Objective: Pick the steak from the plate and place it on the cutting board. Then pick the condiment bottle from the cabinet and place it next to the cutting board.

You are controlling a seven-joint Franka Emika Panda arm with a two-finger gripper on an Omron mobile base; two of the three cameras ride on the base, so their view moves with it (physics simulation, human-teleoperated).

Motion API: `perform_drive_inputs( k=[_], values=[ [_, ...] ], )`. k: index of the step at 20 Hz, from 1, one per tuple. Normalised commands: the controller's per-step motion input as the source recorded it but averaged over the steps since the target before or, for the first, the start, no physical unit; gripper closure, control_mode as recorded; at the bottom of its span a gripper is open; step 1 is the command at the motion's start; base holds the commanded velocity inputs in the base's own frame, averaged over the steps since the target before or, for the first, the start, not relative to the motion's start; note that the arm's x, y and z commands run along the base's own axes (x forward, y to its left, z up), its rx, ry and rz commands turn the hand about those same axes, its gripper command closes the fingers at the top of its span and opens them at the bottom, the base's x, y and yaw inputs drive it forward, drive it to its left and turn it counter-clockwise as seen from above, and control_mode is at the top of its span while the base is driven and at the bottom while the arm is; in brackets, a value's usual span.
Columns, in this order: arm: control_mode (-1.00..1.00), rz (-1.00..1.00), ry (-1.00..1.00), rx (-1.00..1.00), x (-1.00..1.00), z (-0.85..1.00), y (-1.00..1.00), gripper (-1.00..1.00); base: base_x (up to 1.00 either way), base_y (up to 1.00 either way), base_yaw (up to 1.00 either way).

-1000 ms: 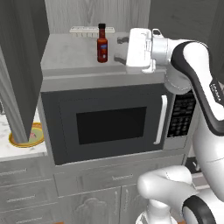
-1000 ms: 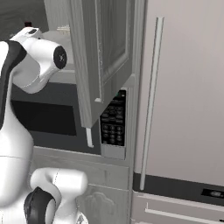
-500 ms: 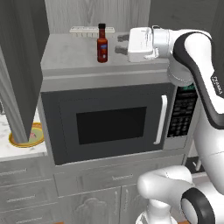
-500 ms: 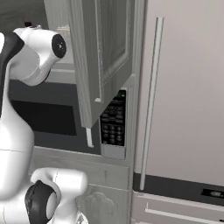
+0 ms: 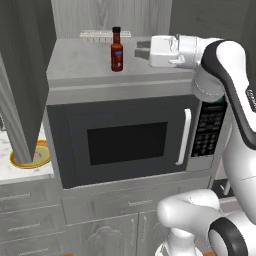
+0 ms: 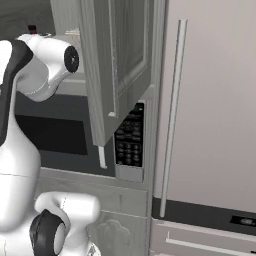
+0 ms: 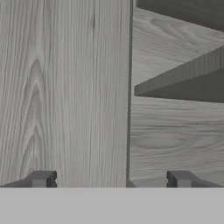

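The condiment bottle [image 5: 116, 50] stands upright on the light grey shelf of the cabinet [image 5: 80, 62], red-brown with a black cap. My gripper [image 5: 139, 49] is level at bottle height just to its right, a small gap away, pointing left. In the hand view the two fingertips [image 7: 42, 178] stand wide apart, so the gripper [image 7: 110, 179] is open and empty, facing the wood-grain cabinet wall. The plate [image 5: 22, 161], yellow-rimmed, sits low at the left on the counter, half hidden by a cabinet door. I cannot make out the steak. The cutting board is out of view.
A dark microwave [image 5: 125, 137] sits right under the shelf. An open cabinet door [image 5: 25, 75] hangs at the left and another door [image 6: 120, 65] stands open at the right, beside the tall fridge [image 6: 210, 100]. A small white rack [image 5: 100, 34] stands behind the bottle.
The hand has shifted slightly, beside the bottle. The bottle has not moved.
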Motion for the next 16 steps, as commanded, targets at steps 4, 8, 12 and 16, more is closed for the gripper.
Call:
perform_drive_inputs(
  k=[4, 8, 12, 16],
  values=[
    [-1.0, 0.0, 0.0, 0.1, 0.15, -0.04, 0.0, -1.0, 0.0, 0.0, 0.0],
    [-1.0, 0.0, 0.0, 0.04, 0.2, 0.0, 0.0, -1.0, 0.0, 0.0, 0.0],
    [-1.0, 0.01, -0.02, 0.0, 0.09, 0.0, 0.0, -1.0, 0.0, 0.0, 0.0],
    [-1.0, 0.04, -0.03, 0.0, 0.0, 0.0, 0.0, -1.0, 0.0, 0.0, 0.0]
  ],
)
